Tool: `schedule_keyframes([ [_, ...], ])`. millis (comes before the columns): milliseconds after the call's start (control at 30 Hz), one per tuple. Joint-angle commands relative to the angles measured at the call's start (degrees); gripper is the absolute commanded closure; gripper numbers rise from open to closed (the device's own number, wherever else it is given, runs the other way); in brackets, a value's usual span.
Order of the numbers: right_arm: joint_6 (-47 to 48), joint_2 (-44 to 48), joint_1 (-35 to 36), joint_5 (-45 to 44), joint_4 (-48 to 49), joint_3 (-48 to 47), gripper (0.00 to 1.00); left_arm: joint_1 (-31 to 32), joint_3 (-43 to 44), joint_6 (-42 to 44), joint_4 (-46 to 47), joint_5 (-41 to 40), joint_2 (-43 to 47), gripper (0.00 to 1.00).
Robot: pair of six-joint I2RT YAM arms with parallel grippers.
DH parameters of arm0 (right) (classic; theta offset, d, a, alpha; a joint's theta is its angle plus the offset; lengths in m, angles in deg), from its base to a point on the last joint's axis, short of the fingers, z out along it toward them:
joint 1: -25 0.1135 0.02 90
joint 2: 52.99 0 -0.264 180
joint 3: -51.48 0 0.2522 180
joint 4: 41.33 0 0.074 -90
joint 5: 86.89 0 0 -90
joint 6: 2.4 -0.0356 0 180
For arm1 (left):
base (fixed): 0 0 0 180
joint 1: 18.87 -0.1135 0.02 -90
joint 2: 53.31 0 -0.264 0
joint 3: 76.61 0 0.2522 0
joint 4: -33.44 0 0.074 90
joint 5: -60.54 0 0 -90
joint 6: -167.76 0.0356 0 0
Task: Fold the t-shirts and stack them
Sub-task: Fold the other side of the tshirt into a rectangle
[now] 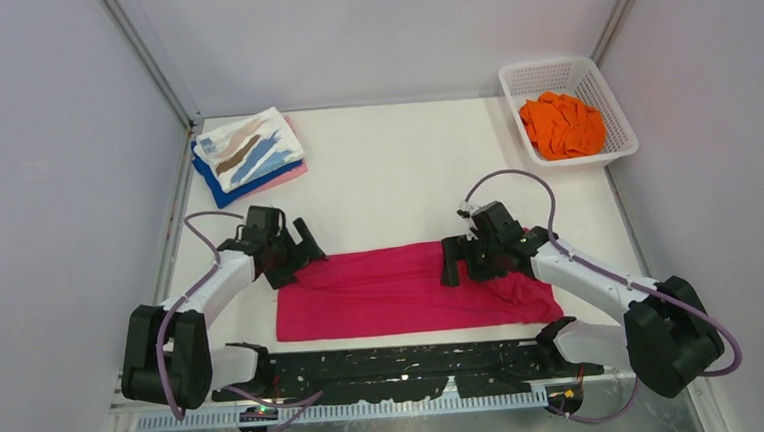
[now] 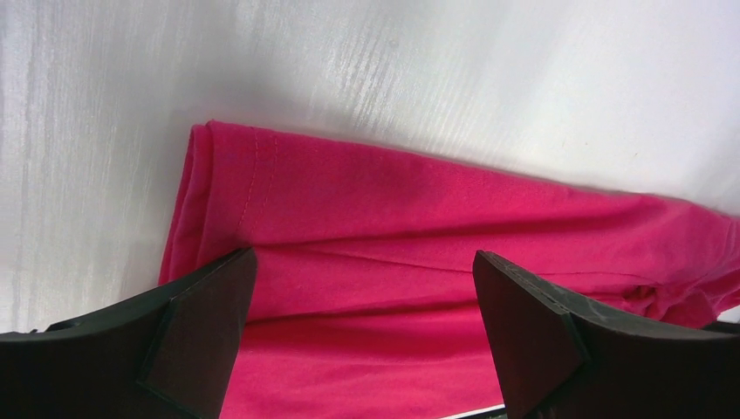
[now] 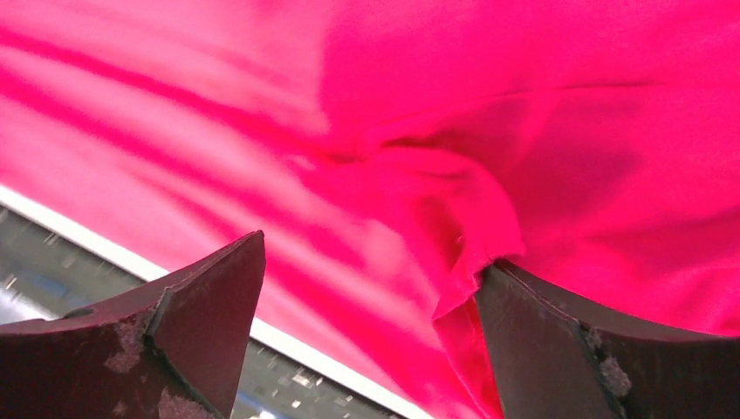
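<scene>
Magenta t-shirt (image 1: 403, 290), centre to 6 o'clock on the table (image 1: 406, 174): folded to a long band only, so approx. half done; more folds, then stacking.

Basket (image 1: 520, 75), 1 o'clock: orange t-shirt (image 1: 561, 125) crumpled inside, not started.

Stack at 10 o'clock, 3 done: white streaked t-shirt (image 1: 249, 149) over blue t-shirt (image 1: 218, 189) and pale pink t-shirt (image 1: 290, 173).

Count: 5 tees, 1 basket, 2 grippers.

Left gripper (image 2: 362, 262) and right gripper (image 3: 371, 253): both spread wide over the magenta ends, pinching nothing.

No legible text, brand, number or sign in any view. Small blue patch (image 1: 207, 146) on white streaked t-shirt (image 1: 251, 150), far-left corner of table: possibly print or label, too small to read.
</scene>
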Motion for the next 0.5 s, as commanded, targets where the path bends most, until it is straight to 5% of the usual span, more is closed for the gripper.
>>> schedule_keyframes([
  [0, -1.5, 6.2, 2.9, 14.8, 0.0, 1.8, 0.05, -0.2, 0.2, 0.2, -1.8, -3.0, 2.5, 0.0],
  [233, -1.9, 12.4, 11.4, 19.7, -4.3, 0.5, 0.05, -0.2, 0.7, 0.3, -4.2, -4.6, 6.2, 0.0],
  [467, -1.9, 16.2, 11.2, 2.5, -13.0, -3.8, 0.05, -0.2, 1.9, 0.6, -8.1, -6.2, 10.0, 0.0],
])
